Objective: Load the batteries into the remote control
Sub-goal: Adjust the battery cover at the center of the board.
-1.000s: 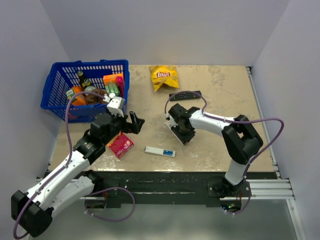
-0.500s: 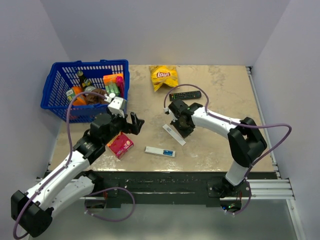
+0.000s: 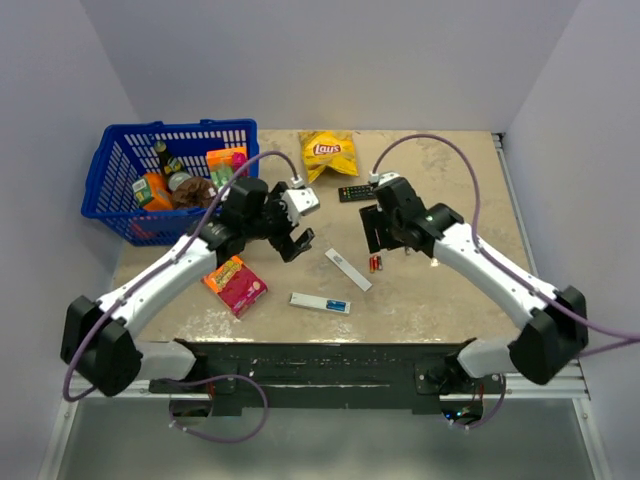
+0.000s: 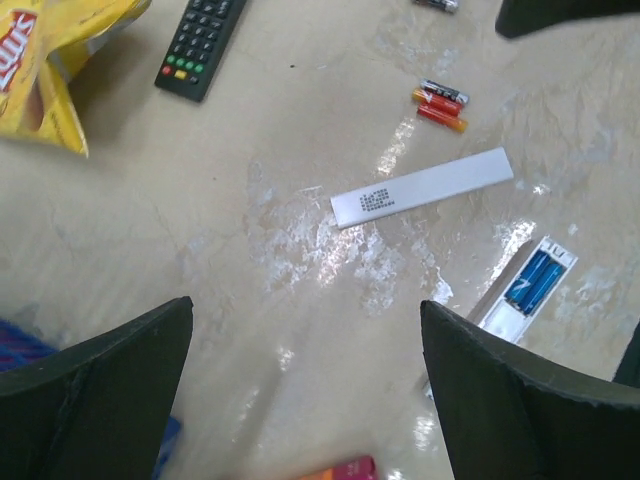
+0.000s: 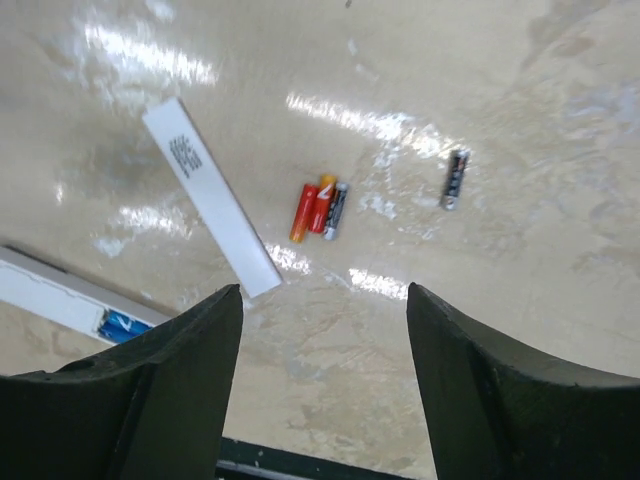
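Left gripper (image 4: 305,335) and right gripper (image 5: 325,300) both spread wide, empty, above the table (image 3: 450,170).
Under right gripper: red and orange batteries (image 5: 312,212) lie side by side, touching, with a dark one against them; a second dark battery (image 5: 455,179) lies apart. White back strip (image 5: 210,195) just beside the cluster, loose and flat. Remote control (image 3: 320,302) near the table's front edge, compartment open, blue batteries (image 4: 530,283) inside. Black remote (image 4: 200,45) and chips bag (image 4: 40,70) farther back.
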Controlling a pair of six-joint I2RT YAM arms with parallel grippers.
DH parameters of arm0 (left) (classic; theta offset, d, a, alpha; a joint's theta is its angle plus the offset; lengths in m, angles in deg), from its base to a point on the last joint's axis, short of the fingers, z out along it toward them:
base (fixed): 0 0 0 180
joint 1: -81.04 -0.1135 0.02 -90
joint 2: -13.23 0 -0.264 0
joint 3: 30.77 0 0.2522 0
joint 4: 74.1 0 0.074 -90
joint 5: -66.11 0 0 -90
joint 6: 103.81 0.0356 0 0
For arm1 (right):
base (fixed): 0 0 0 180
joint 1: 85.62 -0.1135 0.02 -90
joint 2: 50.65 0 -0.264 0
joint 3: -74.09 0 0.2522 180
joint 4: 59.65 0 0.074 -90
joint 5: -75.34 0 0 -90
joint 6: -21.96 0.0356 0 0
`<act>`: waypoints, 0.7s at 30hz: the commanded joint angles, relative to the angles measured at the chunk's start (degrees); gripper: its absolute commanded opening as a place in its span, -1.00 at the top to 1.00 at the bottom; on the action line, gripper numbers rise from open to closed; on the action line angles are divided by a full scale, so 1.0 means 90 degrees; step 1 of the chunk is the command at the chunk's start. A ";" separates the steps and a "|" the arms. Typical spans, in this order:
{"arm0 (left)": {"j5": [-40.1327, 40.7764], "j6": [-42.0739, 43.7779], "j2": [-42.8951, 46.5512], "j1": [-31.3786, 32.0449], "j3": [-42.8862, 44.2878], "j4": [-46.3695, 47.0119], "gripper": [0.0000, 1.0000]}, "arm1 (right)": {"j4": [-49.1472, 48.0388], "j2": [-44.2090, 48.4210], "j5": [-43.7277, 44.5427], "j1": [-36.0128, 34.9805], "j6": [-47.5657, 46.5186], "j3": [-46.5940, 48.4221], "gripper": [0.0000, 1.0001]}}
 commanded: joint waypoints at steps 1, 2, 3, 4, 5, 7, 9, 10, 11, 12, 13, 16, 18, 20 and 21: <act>-0.0715 0.1986 -0.0930 0.0145 0.0988 -0.0841 -1.00 | -0.0520 0.1026 0.1205 -0.0022 0.0979 -0.0522 -0.39; -0.0822 0.2365 -0.1116 0.0164 0.1231 -0.0938 -1.00 | -0.0666 0.1463 0.1430 -0.0022 0.1106 -0.0651 -0.39; -0.0862 0.2582 -0.1495 0.0222 0.1349 -0.1036 -1.00 | -0.0735 0.1651 0.1499 -0.0022 0.1301 -0.0768 -0.41; -0.0727 0.2787 -0.1702 0.0262 0.1467 -0.1240 -1.00 | -0.0813 0.1885 0.1520 -0.0022 0.1342 -0.1011 -0.43; -0.0571 0.3185 -0.1916 0.0417 0.1777 -0.1397 -1.00 | -0.0997 0.2255 0.1520 -0.0022 0.1361 -0.1129 -0.44; -0.0287 0.3568 -0.2600 0.0564 0.2130 -0.1777 -1.00 | -0.1116 0.2667 0.1568 -0.0022 0.1362 -0.1402 -0.45; -0.0071 0.3950 -0.3204 0.0682 0.2580 -0.2188 -1.00 | -0.1233 0.3182 0.1646 -0.0012 0.1410 -0.1530 -0.47; -0.0023 0.4067 -0.3391 0.0701 0.2726 -0.2392 -1.00 | -0.1291 0.3321 0.1637 -0.0022 0.1410 -0.1627 -0.47; -0.0022 0.4223 -0.3567 0.0740 0.2969 -0.2481 -1.00 | -0.1379 0.3468 0.1627 -0.0022 0.1410 -0.1667 -0.47; -0.0022 0.4302 -0.3907 0.0760 0.3117 -0.2608 -1.00 | -0.1409 0.3682 0.1637 -0.0022 0.1430 -0.1706 -0.47; -0.0012 0.4380 -0.4075 0.0789 0.3254 -0.2735 -1.00 | -0.1419 0.3790 0.1637 -0.0022 0.1430 -0.1784 -0.47; 0.0066 0.4673 -0.4613 0.0858 0.3674 -0.3029 -1.00 | -0.1380 0.4054 0.1686 -0.0032 0.1430 -0.1882 -0.47; 0.0008 0.4761 -0.4915 0.0906 0.3850 -0.3039 -1.00 | -0.1322 0.4133 0.1715 -0.0012 0.1381 -0.1911 -0.47; -0.0100 0.4830 -0.5072 0.0945 0.4035 -0.3019 -1.00 | -0.1234 0.4192 0.1754 -0.0022 0.1352 -0.1951 -0.47; -0.0100 0.4859 -0.5218 0.0965 0.4085 -0.3010 -1.00 | -0.1214 0.4221 0.1754 -0.0022 0.1304 -0.1960 -0.47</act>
